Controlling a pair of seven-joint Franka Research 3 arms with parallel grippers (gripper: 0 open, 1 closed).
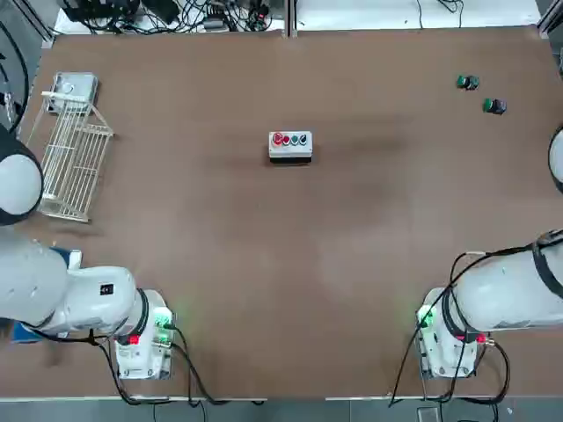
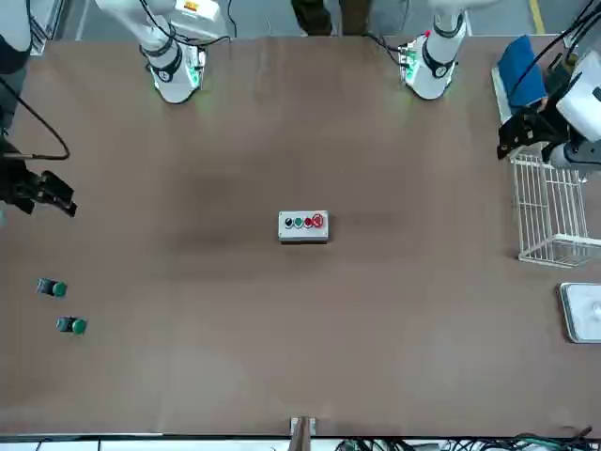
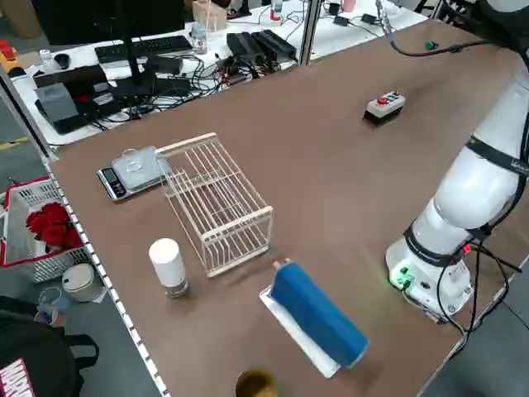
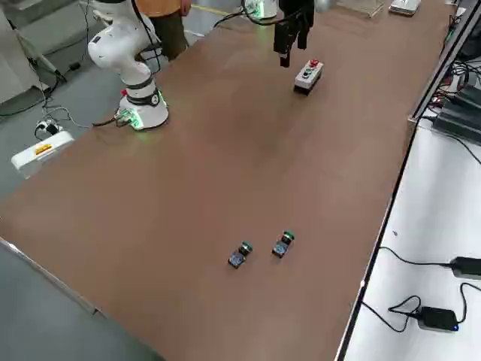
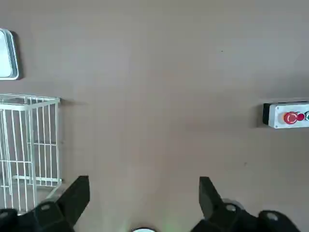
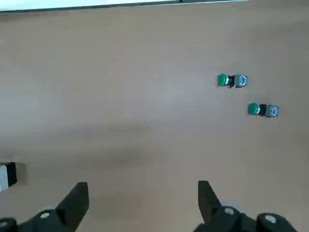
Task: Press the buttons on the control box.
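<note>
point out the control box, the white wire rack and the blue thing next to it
white control box with dark base [image 1: 291, 150]: top view, on its pale lower face
white metal wire rack [image 3: 216, 207]: left side view, on its bars
blue block-shaped object [image 3: 318, 314]: left side view, on its upper side

The tabletop [image 1: 308, 229] looks smooth and matt, the rack [image 1: 77, 158] white-coated wire, the arms [image 3: 471, 178] glossy.

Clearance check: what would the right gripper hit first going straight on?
Likely the table, right side: nothing shows between it and the open right gripper above, though depth is hard to judge.
</note>
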